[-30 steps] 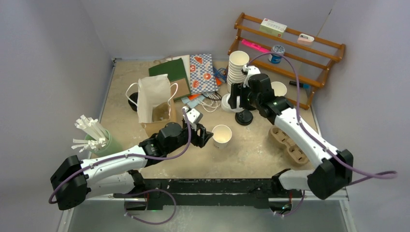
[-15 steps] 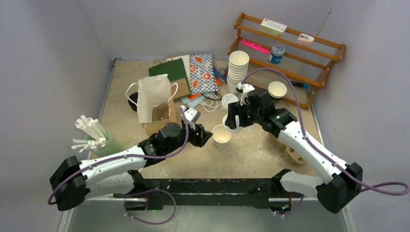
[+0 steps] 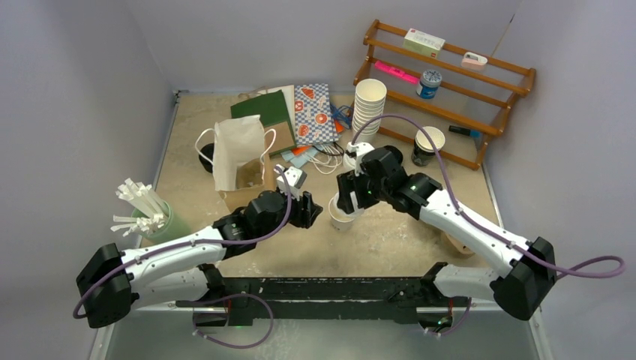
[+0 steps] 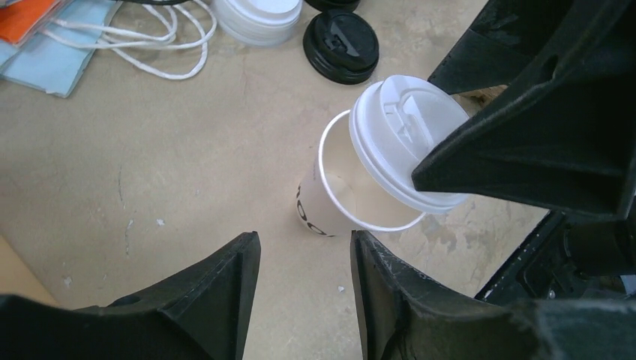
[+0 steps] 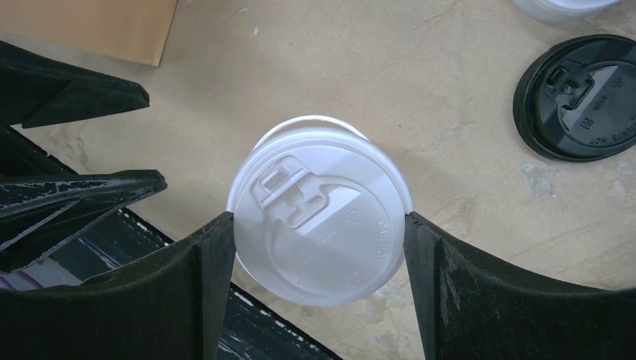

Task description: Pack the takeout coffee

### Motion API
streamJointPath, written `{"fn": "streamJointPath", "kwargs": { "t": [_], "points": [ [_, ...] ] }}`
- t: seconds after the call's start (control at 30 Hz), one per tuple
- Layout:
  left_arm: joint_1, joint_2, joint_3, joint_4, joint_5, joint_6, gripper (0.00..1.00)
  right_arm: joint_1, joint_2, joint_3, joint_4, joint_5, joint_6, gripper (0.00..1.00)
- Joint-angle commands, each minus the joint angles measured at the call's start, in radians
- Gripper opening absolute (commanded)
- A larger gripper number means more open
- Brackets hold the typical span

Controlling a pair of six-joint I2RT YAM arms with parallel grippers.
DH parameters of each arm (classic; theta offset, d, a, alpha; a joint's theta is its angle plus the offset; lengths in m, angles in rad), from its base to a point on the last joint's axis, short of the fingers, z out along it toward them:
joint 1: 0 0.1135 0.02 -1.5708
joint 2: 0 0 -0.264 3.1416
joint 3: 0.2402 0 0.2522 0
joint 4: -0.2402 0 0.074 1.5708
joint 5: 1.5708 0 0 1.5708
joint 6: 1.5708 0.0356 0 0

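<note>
- Now, top view: the right gripper (image 3: 346, 201) has swung in from the back, by the stack of cups (image 3: 367, 105), and hangs over the open paper cup (image 3: 341, 220) in the middle of the table (image 3: 390, 244); the left gripper (image 3: 311, 211) has drawn back slightly from the cup's left side; I judge the lidding is at hand and the packing not begun; the lid is hidden under the right wrist here.
- Left wrist view: its jaws stand apart with nothing between them; the cup stands upright just beyond the fingertips, untouched; the white lid (image 4: 401, 139) tilts over the far part of the rim, not seated; whether it touches the rim I cannot tell; the black lid (image 4: 341, 45) lies flat on the table beyond; the right gripper's dark bulk blocks the right side.
- Right wrist view: its fingers clamp the white lid by opposite edges; only a sliver of cup rim shows past the lid, so centring is hard to judge; the black lid is cut off at the frame edge; I cannot make out a cup for it.
</note>
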Motion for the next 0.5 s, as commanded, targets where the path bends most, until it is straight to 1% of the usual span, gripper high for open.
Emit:
{"fn": "streamJointPath", "kwargs": {
  "t": [0.0, 0.27, 0.47],
  "points": [
    [0.003, 0.019, 0.052, -0.042, -0.048, -0.039, 0.5, 0.05, 0.038, 0.03, 0.009, 0.091, 0.013, 0.66],
    [0.017, 0.02, 0.049, -0.044, -0.051, -0.047, 0.49, 0.105, 0.077, 0.041, 0.015, 0.164, 0.011, 0.66],
    [0.02, 0.034, 0.046, -0.029, -0.038, -0.039, 0.48, 0.127, 0.095, 0.045, 0.024, 0.17, 0.008, 0.66]
  ]
}}
